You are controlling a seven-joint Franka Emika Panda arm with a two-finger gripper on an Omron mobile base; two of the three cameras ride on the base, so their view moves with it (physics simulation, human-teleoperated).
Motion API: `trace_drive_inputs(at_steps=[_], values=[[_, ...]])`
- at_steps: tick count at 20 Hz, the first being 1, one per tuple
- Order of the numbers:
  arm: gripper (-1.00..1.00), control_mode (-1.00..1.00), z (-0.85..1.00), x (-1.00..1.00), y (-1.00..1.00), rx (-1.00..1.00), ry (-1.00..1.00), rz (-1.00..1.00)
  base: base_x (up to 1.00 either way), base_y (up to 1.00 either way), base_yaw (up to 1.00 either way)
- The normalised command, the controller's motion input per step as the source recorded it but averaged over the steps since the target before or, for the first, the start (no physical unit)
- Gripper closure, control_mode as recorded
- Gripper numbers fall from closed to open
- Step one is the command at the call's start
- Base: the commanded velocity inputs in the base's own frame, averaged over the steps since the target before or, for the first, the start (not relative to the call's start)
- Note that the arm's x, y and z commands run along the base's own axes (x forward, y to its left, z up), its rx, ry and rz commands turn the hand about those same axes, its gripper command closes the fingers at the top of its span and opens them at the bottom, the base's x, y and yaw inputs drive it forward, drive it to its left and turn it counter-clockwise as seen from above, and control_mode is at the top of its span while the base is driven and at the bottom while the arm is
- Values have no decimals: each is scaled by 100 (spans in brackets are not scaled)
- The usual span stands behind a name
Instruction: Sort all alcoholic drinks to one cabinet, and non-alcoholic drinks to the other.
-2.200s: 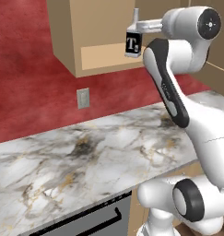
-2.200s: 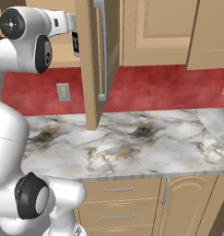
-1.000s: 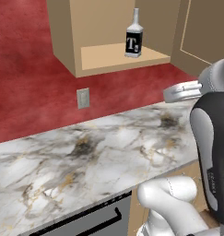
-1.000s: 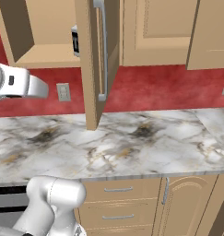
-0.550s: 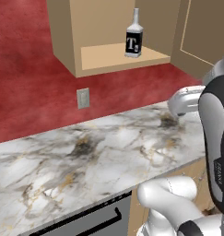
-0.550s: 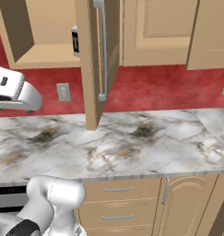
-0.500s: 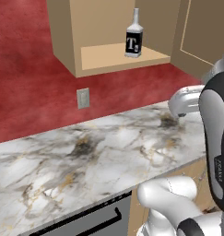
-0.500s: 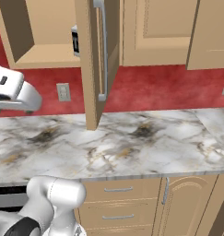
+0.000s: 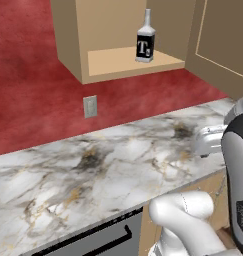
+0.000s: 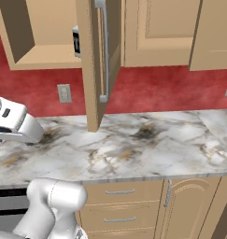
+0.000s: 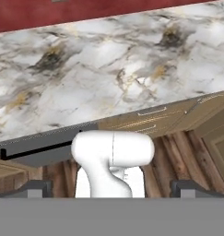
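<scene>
One of the alcoholic drinks, a squarish clear bottle with a black white-lettered label [image 9: 145, 43], stands upright on the shelf of the open narrow cabinet [image 9: 118, 61]. From the right side this bottle [image 10: 76, 41] peeks out behind the cabinet's open door [image 10: 98, 65]. The arm's white wrist [image 9: 208, 141] hangs low over the counter's front, far below the bottle and apart from it. In the hand view my gripper [image 11: 113, 189] is open, its finger tips [image 11: 37, 188] wide apart with nothing between them. The non-alcoholic drinks are out of view.
A marble counter [image 9: 103, 165] runs below the cabinet, with a wall outlet [image 9: 90, 106] on the red wall. Closed wall cabinet doors [image 10: 157, 28] hang to the right; whether they belong to the other cabinet I cannot tell. Drawers [image 10: 119, 205] sit under the counter.
The arm has let go of the black-labelled bottle, which stays on the shelf, and has swung down from cabinet height to counter level.
</scene>
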Motion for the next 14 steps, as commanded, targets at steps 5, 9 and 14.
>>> trace_drive_inputs(at_steps=[5, 9, 14], values=[[-100, -100, -15, 0, -4, 1, -18, 0, 0, 0, 0], [-100, -100, 0, 0, -15, 0, -11, 0, 0, 0, 0], [-100, -100, 0, 0, -1, 0, 0, 0, 0, 0, 0]])
